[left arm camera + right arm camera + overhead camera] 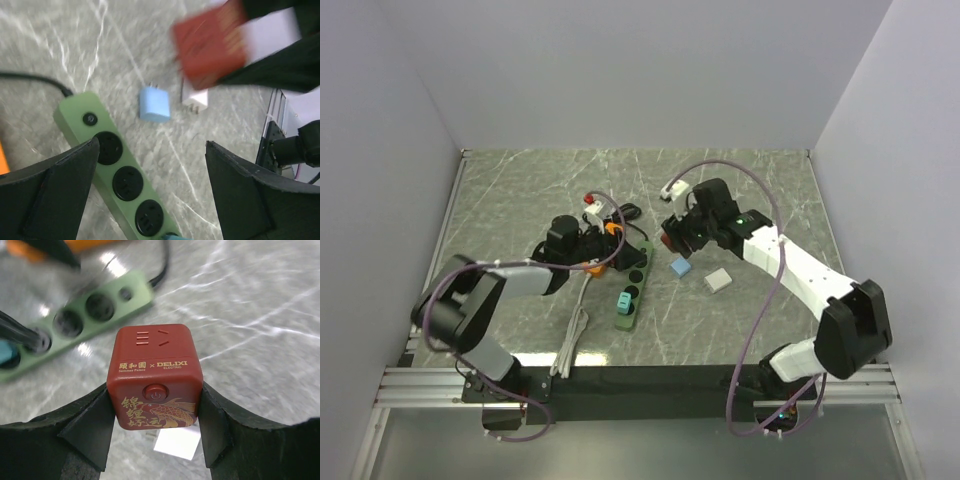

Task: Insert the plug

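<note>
Right wrist view puts the red cube plug (156,385) dead centre, pinched by its two flat opposite sides in the right gripper (156,407), whose jaws are closed in only as far as the cube's width allows. From where I stand it hangs in the air off the table (520,190), just right of the far end of the green power strip (632,285). I'd take it for a hard, glossy plastic block, light and stiff, unlikely to give under a squeeze but smooth enough to twist in the pads if pushed off-line. The side grip looks like the right one, since it leaves clear the face with the power button. Its prongs are out of sight, so I cannot tell which way they point. The strip lies at a slant with several round sockets free and a teal plug (623,299) seated towards its near end. The left gripper (152,150) hangs spread wide over the strip, holding nothing. To the right, a blue plug (155,104) and a white plug (195,97) lie loose, close together.
</note>
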